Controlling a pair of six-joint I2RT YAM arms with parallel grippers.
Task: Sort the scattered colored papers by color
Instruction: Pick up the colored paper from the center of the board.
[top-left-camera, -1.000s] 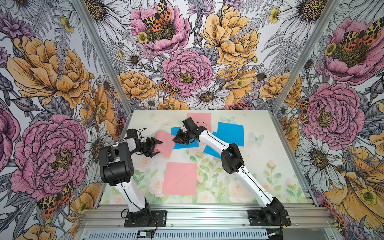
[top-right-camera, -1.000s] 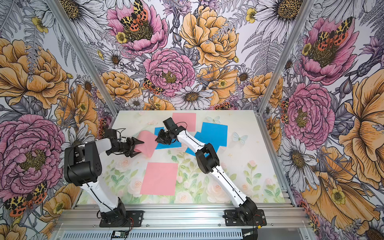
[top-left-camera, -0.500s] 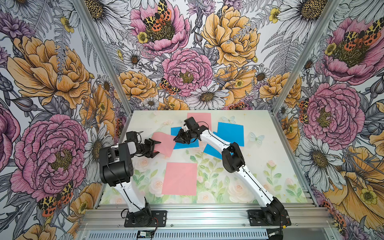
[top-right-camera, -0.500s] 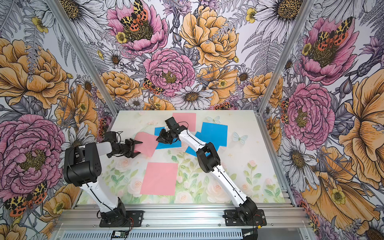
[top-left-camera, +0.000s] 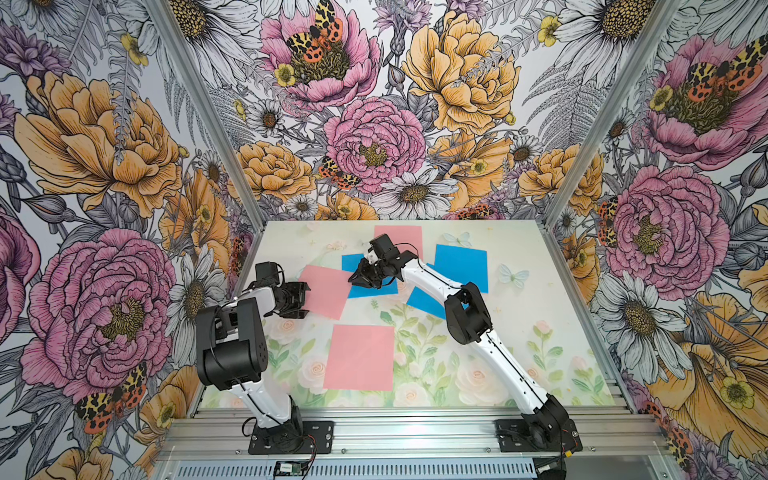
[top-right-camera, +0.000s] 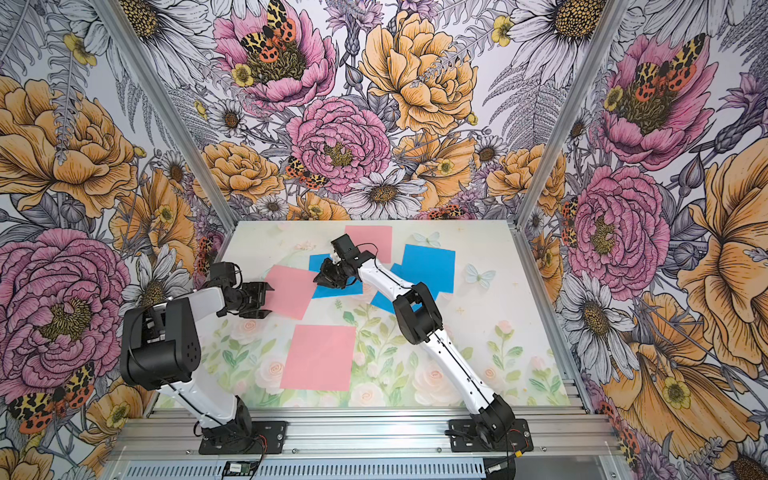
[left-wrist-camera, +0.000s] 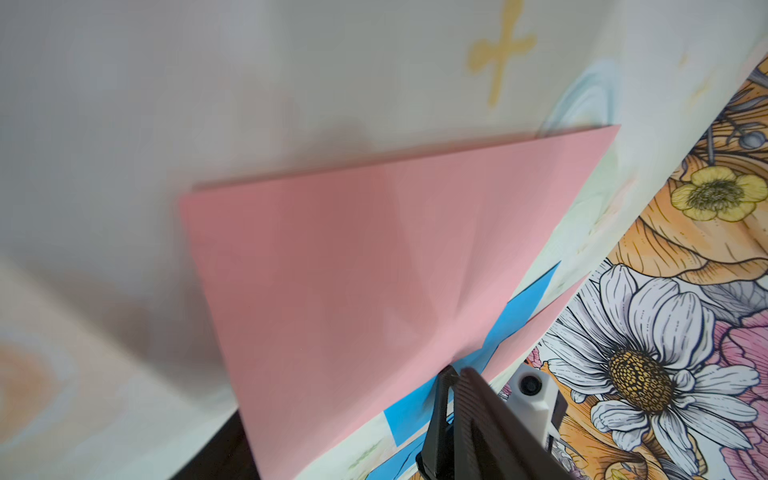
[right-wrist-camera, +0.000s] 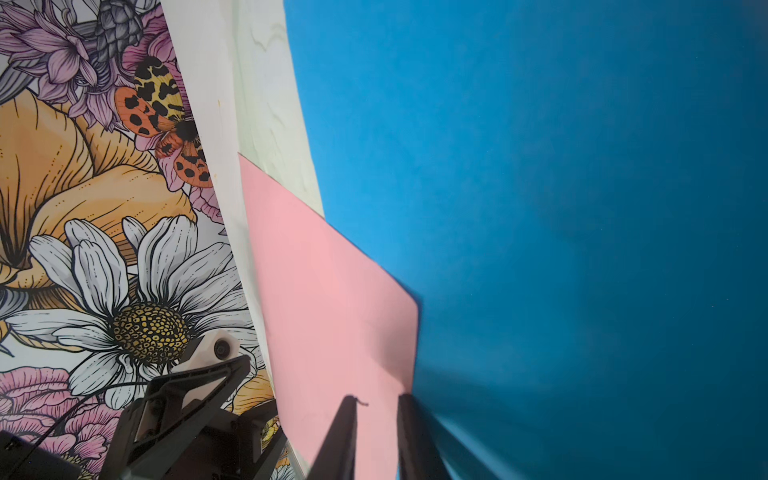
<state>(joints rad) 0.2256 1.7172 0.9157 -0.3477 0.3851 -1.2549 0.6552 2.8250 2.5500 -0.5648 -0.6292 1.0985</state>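
Three pink papers show in both top views: one at the back (top-left-camera: 398, 240), one at the front (top-left-camera: 359, 357), one left of centre (top-left-camera: 326, 291) (top-right-camera: 289, 293). Three blue papers lie near it (top-left-camera: 368, 286), at the back right (top-left-camera: 461, 266) and under the right arm (top-left-camera: 426, 303). My left gripper (top-left-camera: 305, 300) (top-right-camera: 268, 300) stands open, its jaws wide either side of the left pink paper's near corner. My right gripper (top-left-camera: 360, 282) (right-wrist-camera: 376, 399) rests on that paper's (right-wrist-camera: 332, 291) far corner, where it overlaps the blue paper (right-wrist-camera: 540, 208). Its fingers are a narrow gap apart and grip nothing.
Floral walls close the table (top-left-camera: 519, 332) in at the back and both sides. A metal rail (top-left-camera: 415, 428) with both arm bases runs along the front. The right arm's elbow (top-left-camera: 467, 318) hangs over the table's middle.
The left pink paper looked bunched up at the left gripper a second ago; it now lies flatter and wider. The right arm has hardly moved, but the left arm has drawn back to the left.
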